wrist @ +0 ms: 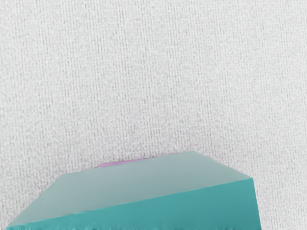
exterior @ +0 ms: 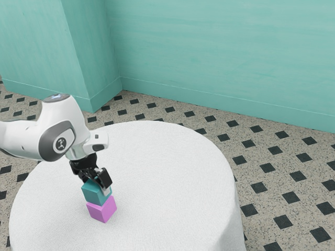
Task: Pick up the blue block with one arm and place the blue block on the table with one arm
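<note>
Gripper is right at the blue block, angled down onto its top end; can't tell if it's clenched on it or released, so grip state = unknown. Block is teal-ish, close under the hand in the wrist view too, w/ its top face slightly askew. Directly below it is the pink block, poking out a bit toward the exterior view's right; the two look stacked, tho can't tell if they truly touch. Beyond that, white round tabletop all around. Key relation for next move: blue over pink, so target spot is off to the side, not straight down. Prob. needs a firm grip, small lift to clear pink, sideways shift, then lower to the cloth. Risk: dragging sideways too soon cd knock pink
</note>
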Motion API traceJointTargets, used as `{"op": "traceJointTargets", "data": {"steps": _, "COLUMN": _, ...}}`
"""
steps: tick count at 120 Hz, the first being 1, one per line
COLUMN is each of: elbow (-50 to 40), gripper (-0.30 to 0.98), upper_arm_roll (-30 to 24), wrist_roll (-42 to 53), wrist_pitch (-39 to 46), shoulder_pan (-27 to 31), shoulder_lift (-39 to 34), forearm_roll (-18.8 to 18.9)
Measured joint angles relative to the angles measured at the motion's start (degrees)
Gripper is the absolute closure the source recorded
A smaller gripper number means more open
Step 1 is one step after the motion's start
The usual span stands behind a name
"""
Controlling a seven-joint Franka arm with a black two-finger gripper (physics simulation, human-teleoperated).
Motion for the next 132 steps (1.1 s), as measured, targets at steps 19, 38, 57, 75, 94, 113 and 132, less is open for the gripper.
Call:
{"op": "traceJointTargets", "data": {"steps": 19, "elbow": 0.0, "gripper": 0.0, "upper_arm_roll": 0.0, "wrist_roll": -1.3, "wrist_pitch": -0.1, "shoulder_pan": 0.0, "shoulder_lift": -0.1, "forearm_roll": 0.0}}
{"op": "traceJointTargets", "data": {"steps": 38, "elbow": -0.1, "gripper": 0.0, "upper_arm_roll": 0.0, "wrist_roll": -2.5, "wrist_pitch": -0.6, "shoulder_pan": 0.0, "shoulder_lift": -0.1, "forearm_roll": 0.0}}
{"op": "traceJointTargets", "data": {"steps": 57, "elbow": -0.1, "gripper": 0.21, "upper_arm_roll": 0.0, "wrist_roll": -3.4, "wrist_pitch": -0.9, "shoulder_pan": 0.0, "shoulder_lift": -0.3, "forearm_roll": 0.1}}
{"op": "traceJointTargets", "data": {"steps": 75, "elbow": -0.2, "gripper": 0.32, "upper_arm_roll": 0.0, "wrist_roll": -4.4, "wrist_pitch": -1.0, "shoulder_pan": 0.0, "shoulder_lift": -0.5, "forearm_roll": 0.5}}
{"op": "traceJointTargets", "data": {"steps": 94, "elbow": 0.3, "gripper": 0.36, "upper_arm_roll": -0.5, "wrist_roll": -5.5, "wrist_pitch": -1.1, "shoulder_pan": 0.0, "shoulder_lift": -1.5, "forearm_roll": 1.1}}
{"op": "traceJointTargets", "data": {"steps": 113, "elbow": 15.9, "gripper": 0.34, "upper_arm_roll": -3.8, "wrist_roll": -6.4, "wrist_pitch": -2.7, "shoulder_pan": -0.1, "shoulder_lift": 9.3, "forearm_roll": 2.6}}
{"op": "traceJointTargets", "data": {"steps": 132, "elbow": 31.6, "gripper": 0.35, "upper_arm_roll": -5.9, "wrist_roll": -6.9, "wrist_pitch": -4.5, "shoulder_pan": -0.3, "shoulder_lift": 25.5, "forearm_roll": 3.6}}
